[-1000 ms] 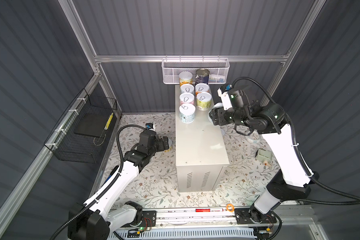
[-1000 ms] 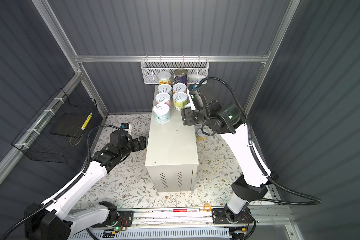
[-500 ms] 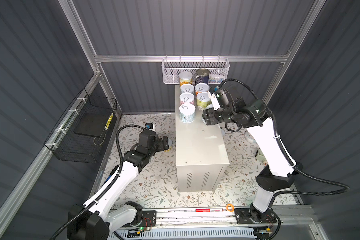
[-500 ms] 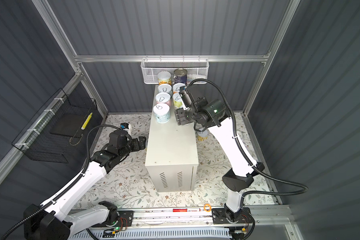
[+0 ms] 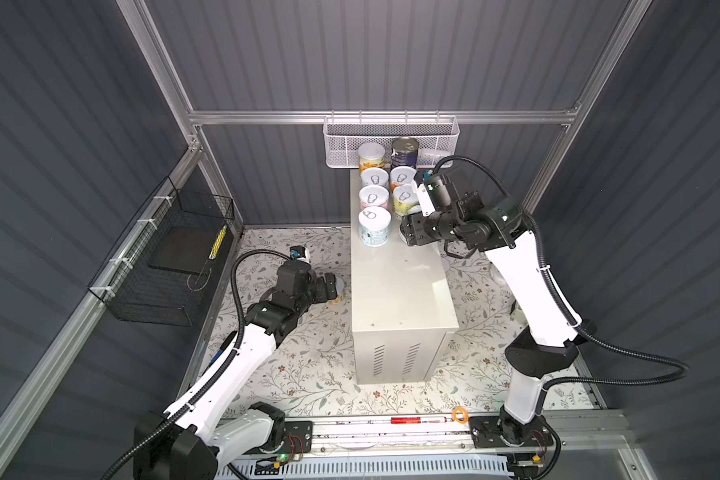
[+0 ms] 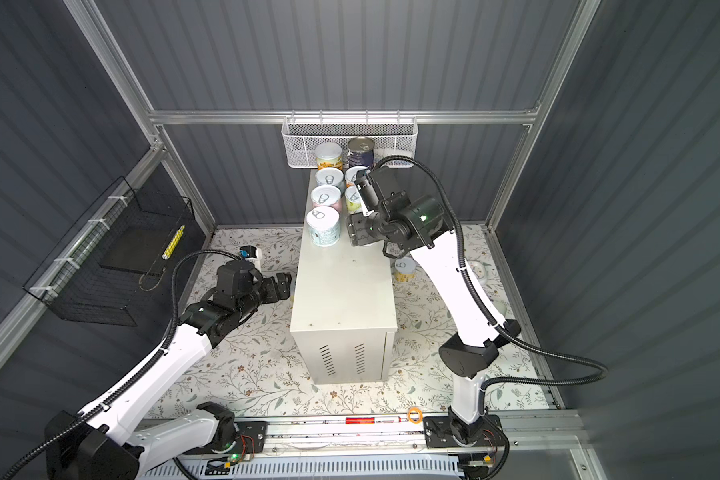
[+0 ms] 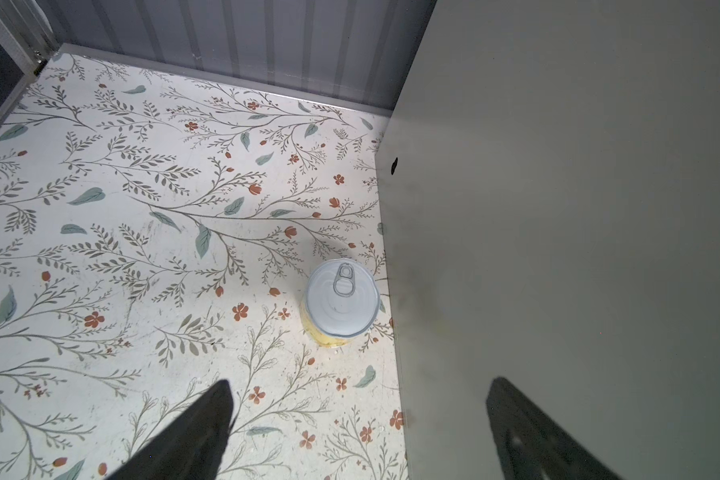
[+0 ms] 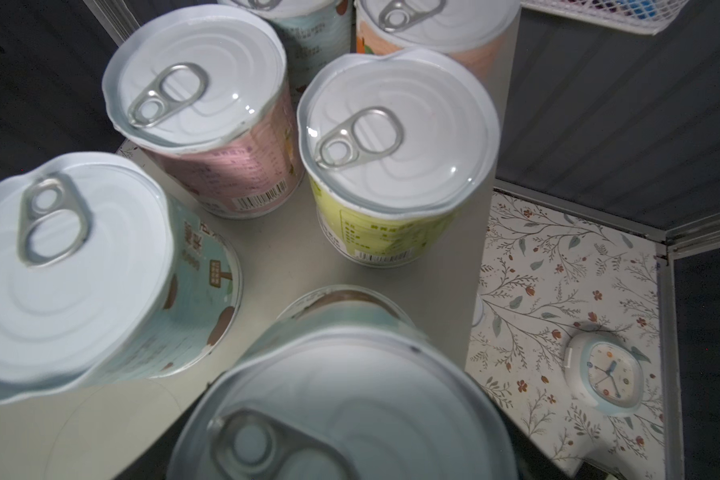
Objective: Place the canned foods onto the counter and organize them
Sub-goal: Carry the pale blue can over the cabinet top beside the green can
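The counter is the tall white box in the middle. Several cans stand in two rows at its far end: a navy can, a pink can, a green can and a teal can. My right gripper is shut on another teal-labelled can, held upright at the counter's right edge beside the teal one. My left gripper hangs open low by the counter's left wall. A yellow can stands on the floor just ahead of it.
A white mesh basket hangs on the back wall behind the cans. A black wire basket is on the left wall. On the floral floor right of the counter stand another can and a small clock.
My right arm has moved a little left with its can at the counter's right edge, closer to the teal can. The left arm has not moved.
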{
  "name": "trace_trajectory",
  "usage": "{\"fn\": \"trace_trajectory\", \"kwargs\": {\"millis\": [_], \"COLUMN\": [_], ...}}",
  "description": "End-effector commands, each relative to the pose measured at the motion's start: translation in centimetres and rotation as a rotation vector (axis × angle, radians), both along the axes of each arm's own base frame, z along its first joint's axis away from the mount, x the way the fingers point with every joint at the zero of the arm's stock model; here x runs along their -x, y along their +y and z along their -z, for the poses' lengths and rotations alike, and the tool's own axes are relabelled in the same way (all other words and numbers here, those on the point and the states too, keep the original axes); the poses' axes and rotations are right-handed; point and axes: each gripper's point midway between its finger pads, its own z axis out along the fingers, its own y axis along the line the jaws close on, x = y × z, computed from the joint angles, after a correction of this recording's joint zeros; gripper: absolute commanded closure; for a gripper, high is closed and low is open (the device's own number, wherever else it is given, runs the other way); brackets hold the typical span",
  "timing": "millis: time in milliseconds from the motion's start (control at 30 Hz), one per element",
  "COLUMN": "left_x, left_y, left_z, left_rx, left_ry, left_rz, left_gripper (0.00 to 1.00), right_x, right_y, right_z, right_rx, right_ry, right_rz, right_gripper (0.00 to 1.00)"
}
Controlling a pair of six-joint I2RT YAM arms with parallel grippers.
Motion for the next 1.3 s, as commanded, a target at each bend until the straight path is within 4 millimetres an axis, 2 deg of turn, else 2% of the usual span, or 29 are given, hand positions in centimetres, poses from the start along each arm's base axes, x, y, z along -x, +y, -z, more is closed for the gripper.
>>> {"fn": "trace_trajectory", "kwargs": {"millis": [0, 500, 733, 1000, 1133, 1267], "left_x": [0.0, -0.3, -0.2, -0.5, -0.5, -0.4], "left_y": [0.3, 0.1, 0.1, -0.2, -0.5, -0.5], "left_z": [-1.1, -1.3, -1.7, -2.6, -2.5, -2.3], "left_rx": [-0.012, -0.005, -0.005, -0.002, 0.026, 0.035], "left_ry": [-0.022, -0.026, -0.028, -0.041, -0.036, -0.030], "left_rz": [0.003, 0.005, 0.009, 0.020, 0.021, 0.018], "left_gripper": [0.04, 0.03, 0.03, 0.03, 0.03, 0.03], "right_x": [-0.5, -0.7, -0.1, 2.3, 4.1, 5.7], "right_y": [0.3, 0.8, 0.6, -1.0, -1.6, -2.8], "right_z": [-0.2, -1.5, -3.9, -7.2, -7.4, -7.2], "right_rx": [-0.022, -0.070, -0.119, -0.203, -0.280, -0.328], "right_ry": [-0.004, -0.032, -0.093, -0.173, -0.200, -0.211], "right_rz": [-0.008, -0.037, -0.054, -0.055, -0.071, -0.053], "right_gripper": [0.36, 0.16, 0.10, 0.06, 0.07, 0.21]}}
